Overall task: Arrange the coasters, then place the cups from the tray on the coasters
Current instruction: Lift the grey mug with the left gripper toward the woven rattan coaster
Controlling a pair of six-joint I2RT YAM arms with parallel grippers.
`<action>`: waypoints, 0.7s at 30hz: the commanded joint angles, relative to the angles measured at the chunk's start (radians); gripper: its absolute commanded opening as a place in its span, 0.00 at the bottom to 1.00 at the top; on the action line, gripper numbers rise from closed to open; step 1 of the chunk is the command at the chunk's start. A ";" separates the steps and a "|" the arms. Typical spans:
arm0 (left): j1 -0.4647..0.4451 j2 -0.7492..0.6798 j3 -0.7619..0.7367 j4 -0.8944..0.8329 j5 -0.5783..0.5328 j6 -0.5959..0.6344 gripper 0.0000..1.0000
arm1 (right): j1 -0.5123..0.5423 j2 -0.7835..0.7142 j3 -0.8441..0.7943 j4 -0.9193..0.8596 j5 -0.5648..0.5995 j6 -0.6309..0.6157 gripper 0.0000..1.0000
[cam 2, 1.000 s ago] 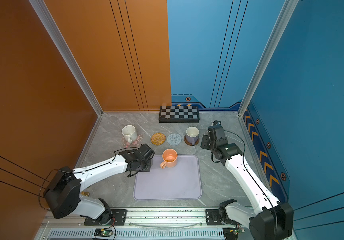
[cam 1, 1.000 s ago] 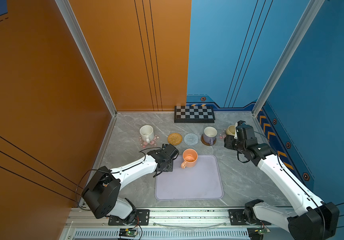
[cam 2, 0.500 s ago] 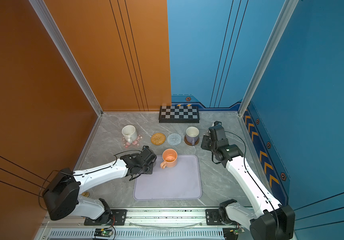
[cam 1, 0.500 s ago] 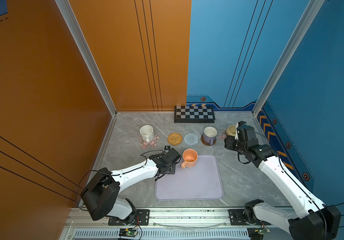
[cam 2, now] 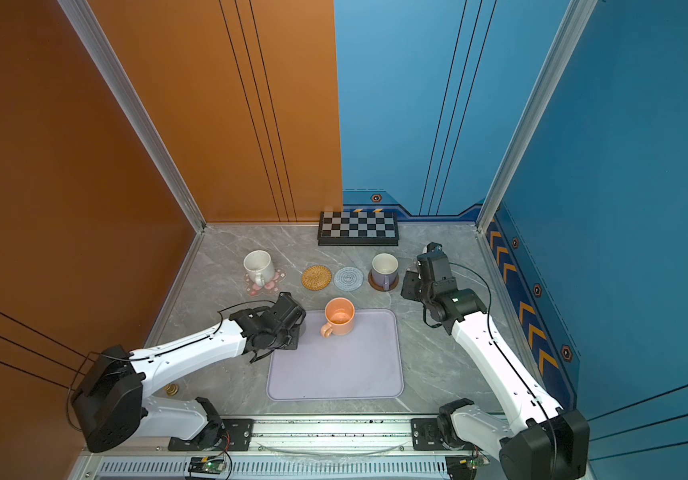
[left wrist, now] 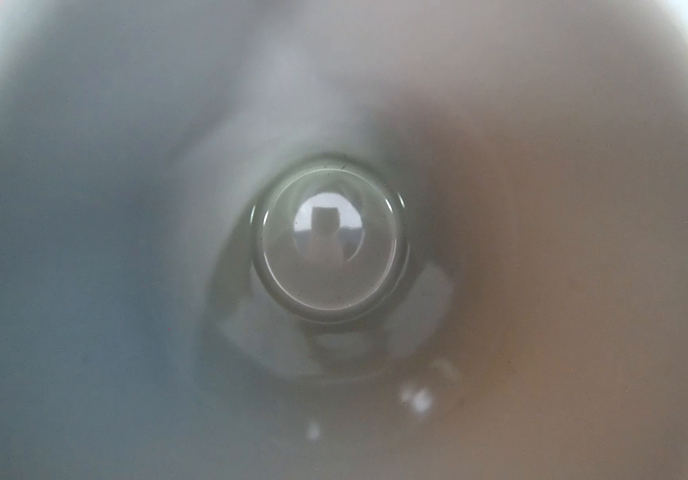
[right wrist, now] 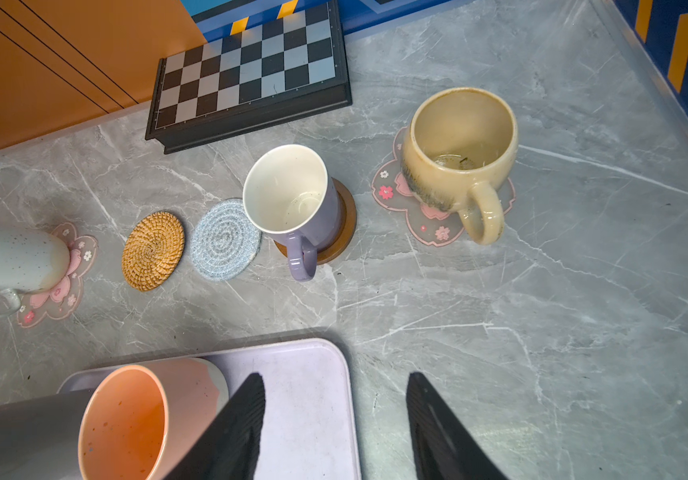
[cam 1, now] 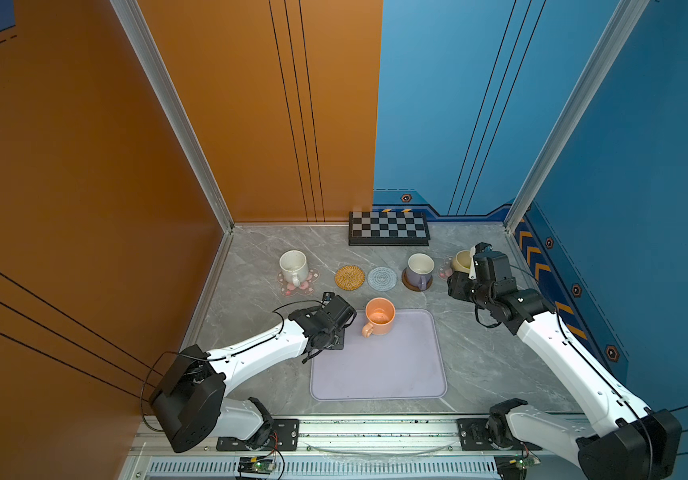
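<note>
The grey worktop (cam 1: 479, 353) and the lavender tray (cam 1: 375, 374) look just as they did. The left arm is still over the tray's far left corner. Its pincer (cam 1: 334, 334) sits over the tall grey mug (right wrist: 22, 432), and I cannot tell whether it grips. The right pincer (right wrist: 334, 376) hangs where it was, fingers apart and empty, between the tray and the beige mug (right wrist: 458, 145). The orange mug (cam 1: 379, 318) stands unmoved at the tray's far edge. 3 mugs rest on coasters, while the rattan coaster (cam 1: 349, 276) and the grey-blue coaster (cam 1: 382, 278) lie bare.
</note>
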 commanded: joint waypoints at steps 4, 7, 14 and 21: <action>0.010 -0.056 0.028 0.006 -0.026 0.031 0.00 | -0.005 0.013 0.025 -0.022 -0.021 -0.004 0.58; 0.012 -0.070 0.039 -0.005 -0.034 0.038 0.00 | -0.006 0.014 0.025 -0.022 -0.036 -0.009 0.58; 0.033 -0.081 0.075 -0.012 -0.035 0.079 0.00 | -0.006 0.015 0.029 -0.022 -0.060 -0.026 0.58; 0.049 -0.070 0.105 -0.021 -0.043 0.096 0.00 | -0.006 0.004 0.039 -0.024 -0.057 -0.035 0.58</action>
